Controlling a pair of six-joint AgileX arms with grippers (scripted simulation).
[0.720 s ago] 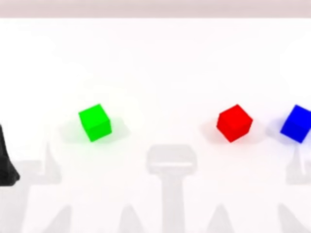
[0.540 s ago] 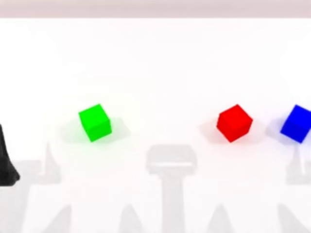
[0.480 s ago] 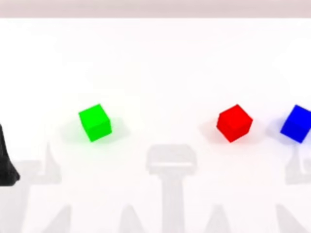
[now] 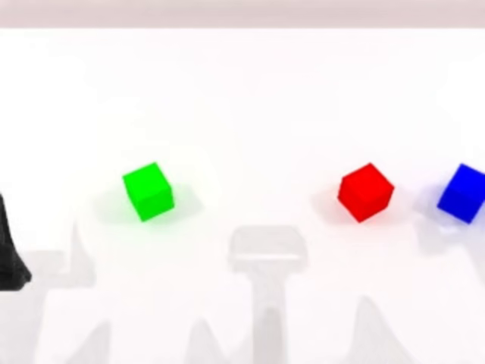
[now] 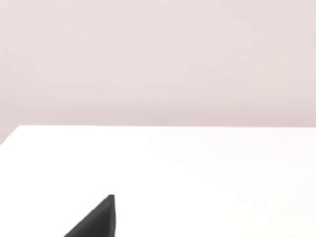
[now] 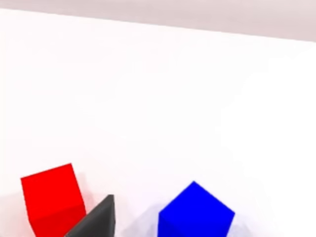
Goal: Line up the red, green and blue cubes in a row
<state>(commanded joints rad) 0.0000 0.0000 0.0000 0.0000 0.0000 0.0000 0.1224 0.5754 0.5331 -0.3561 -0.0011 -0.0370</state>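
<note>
Three cubes lie apart on the white table (image 4: 250,106). The green cube (image 4: 148,191) is at the left, the red cube (image 4: 365,192) right of centre, and the blue cube (image 4: 462,193) at the right edge. A dark part of my left arm (image 4: 9,254) shows at the left edge, far from the cubes. In the right wrist view, a dark tip of my right gripper (image 6: 98,219) hangs above the table, with the red cube (image 6: 52,197) and the blue cube (image 6: 195,212) just beyond it. My left gripper (image 5: 96,222) faces bare table.
Grey shadows of the arms and of a stand (image 4: 267,258) fall on the near part of the table. The table's far edge (image 4: 242,29) runs along the top of the top view.
The cubes and the left arm have not moved. The grey shadows at the table's lower right have shifted and grown.
</note>
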